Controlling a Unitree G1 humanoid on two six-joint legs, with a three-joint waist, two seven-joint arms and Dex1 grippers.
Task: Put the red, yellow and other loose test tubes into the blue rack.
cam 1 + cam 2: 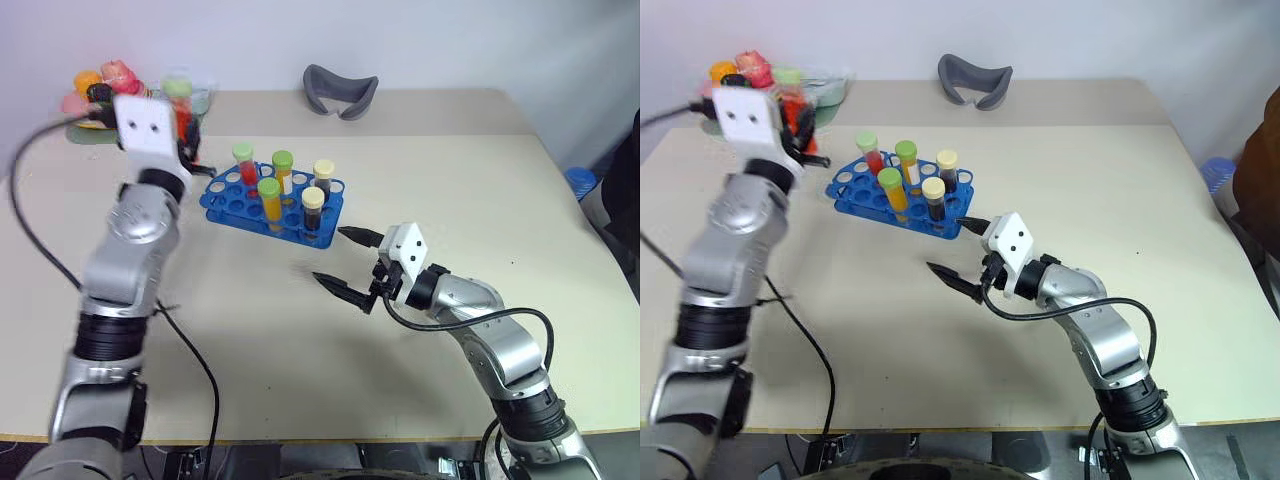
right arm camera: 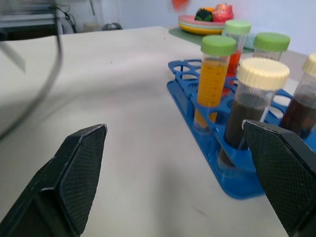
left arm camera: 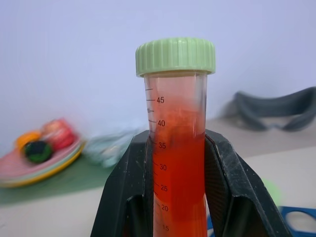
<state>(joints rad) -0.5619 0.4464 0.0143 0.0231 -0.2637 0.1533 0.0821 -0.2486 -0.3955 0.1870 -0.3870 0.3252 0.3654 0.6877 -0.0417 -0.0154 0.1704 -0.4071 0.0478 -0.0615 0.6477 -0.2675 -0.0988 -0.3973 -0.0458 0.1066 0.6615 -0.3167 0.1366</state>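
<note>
Last tube in the air, five already racked.

The left gripper has its jaws clenched on the red tube, pale green cap up, lifted off the counter at the far left, just left of the blue rack and not yet over a hole. Five capped tubes already stand in the rack: a red one, two orange-yellow ones with green caps and two dark ones with cream caps. I see no other tube lying loose on the counter, so I'd judge this the last one to seat. The right gripper hovers near the rack's right end, jaws released and holding nothing. A plate of toy food and a grey curved piece sit at the far edge.
</note>
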